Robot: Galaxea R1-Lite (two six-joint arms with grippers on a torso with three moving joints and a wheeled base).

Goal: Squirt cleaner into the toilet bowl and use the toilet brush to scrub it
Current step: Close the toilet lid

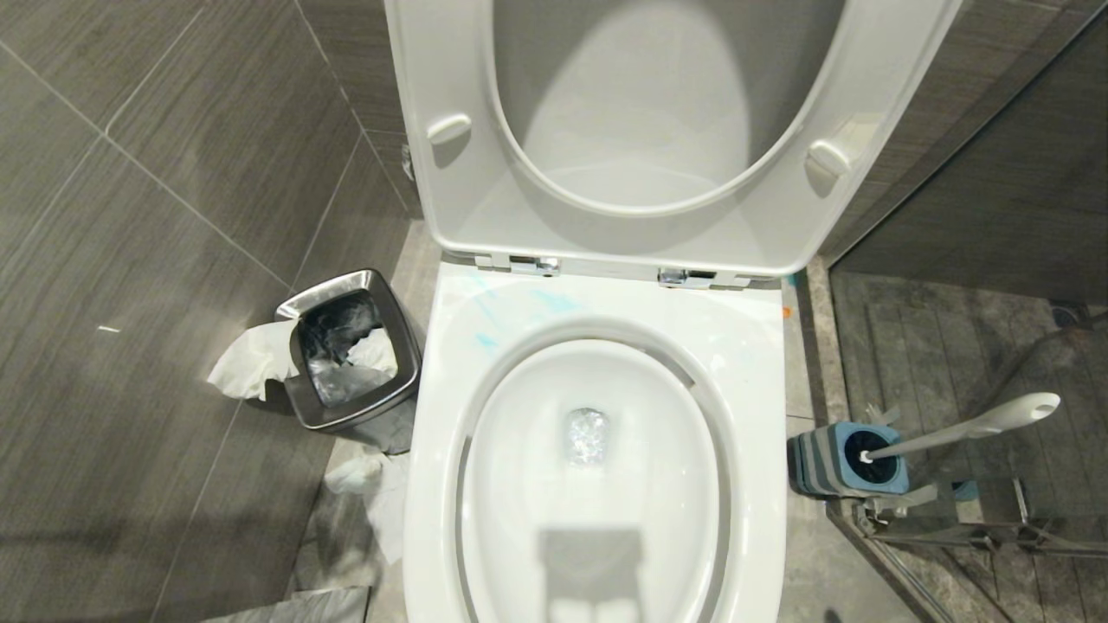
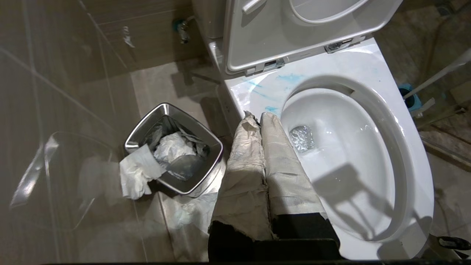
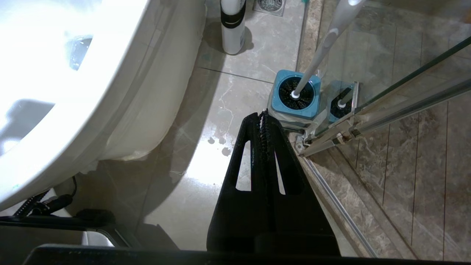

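In holder cup (image 1: 844, 457), toilet brush (image 1: 961, 430), bin (image 1: 351, 359) holding tissue

- The place is a bathroom, shown by a white toilet bowl (image 1: 597, 484) with its seat and lid (image 1: 640, 130) raised.
- Grey-brown tiles (image 1: 173, 173) cover wall and floor.
- A small steel waste bin (image 1: 351, 359) full of crumpled paper stands beside the toilet.
- A toilet brush (image 1: 961, 430) sits in its blue holder (image 1: 844, 463) by a glass shower partition (image 3: 404, 99).
- A floor drain (image 3: 270, 4) lies nearby.
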